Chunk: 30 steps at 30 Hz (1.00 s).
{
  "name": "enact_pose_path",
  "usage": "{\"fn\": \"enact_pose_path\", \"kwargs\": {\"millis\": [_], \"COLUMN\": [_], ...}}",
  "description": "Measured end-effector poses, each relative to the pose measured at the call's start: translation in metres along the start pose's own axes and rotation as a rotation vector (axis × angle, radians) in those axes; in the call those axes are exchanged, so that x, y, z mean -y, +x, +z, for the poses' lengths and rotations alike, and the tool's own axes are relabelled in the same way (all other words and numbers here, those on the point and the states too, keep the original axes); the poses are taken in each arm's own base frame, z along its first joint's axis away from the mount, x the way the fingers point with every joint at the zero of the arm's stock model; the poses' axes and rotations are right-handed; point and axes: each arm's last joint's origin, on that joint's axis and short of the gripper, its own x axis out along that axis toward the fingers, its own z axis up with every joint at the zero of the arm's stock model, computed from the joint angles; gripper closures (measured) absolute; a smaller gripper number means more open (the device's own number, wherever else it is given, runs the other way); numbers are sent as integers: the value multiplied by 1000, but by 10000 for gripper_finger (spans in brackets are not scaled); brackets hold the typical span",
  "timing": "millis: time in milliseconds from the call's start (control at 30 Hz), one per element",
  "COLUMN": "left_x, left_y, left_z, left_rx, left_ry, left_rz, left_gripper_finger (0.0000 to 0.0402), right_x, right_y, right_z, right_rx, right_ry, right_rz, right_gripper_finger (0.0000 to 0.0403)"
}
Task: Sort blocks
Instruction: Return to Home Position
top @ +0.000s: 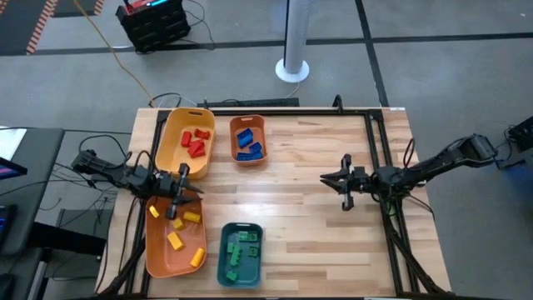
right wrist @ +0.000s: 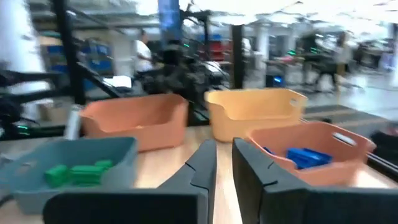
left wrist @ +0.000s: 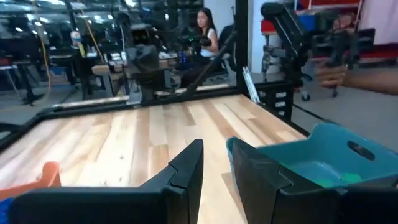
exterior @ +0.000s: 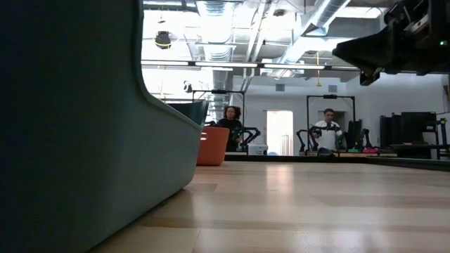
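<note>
The blocks lie sorted in four trays. Red blocks are in the yellow tray, blue blocks in the small orange tray, yellow blocks in the long orange tray, and green blocks in the teal tray. My left gripper hovers level above the gap between the yellow and long orange trays. Its fingers are almost together and hold nothing. My right gripper hangs level over bare table right of centre, shut and empty.
A black frame runs around the wooden table top. The low view has the teal tray's wall close at its left and my right gripper high at its right. People sit in the room beyond the table.
</note>
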Motion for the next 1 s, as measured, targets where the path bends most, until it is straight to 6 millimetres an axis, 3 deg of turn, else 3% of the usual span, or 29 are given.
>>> {"fn": "enact_pose_path", "kwargs": {"millis": [233,500,633,767,900,1000], "left_x": [1,0,0,0,0,0], "left_y": [0,0,0,0,0,0], "left_z": [-2,-1,-2,-1,0,4], "left_rx": [-33,-23,-24,-20,5,45], "left_ry": [-11,42,93,75,67,58], "left_rz": [-29,-2,-2,-3,1,5], "left_gripper_finger": [320,320,320,320,320,320], "right_x": [11,23,27,25,23,26], "right_y": [1,0,0,-2,-7,-15], "right_z": [-8,-25,-19,-9,5,11], "right_rx": [-70,-229,-157,-86,-4,26], "right_ry": [72,17,123,189,190,188], "right_rz": [-194,-304,-330,-246,-123,-137], "right_gripper_finger": [348,349,349,349,349,349]}}
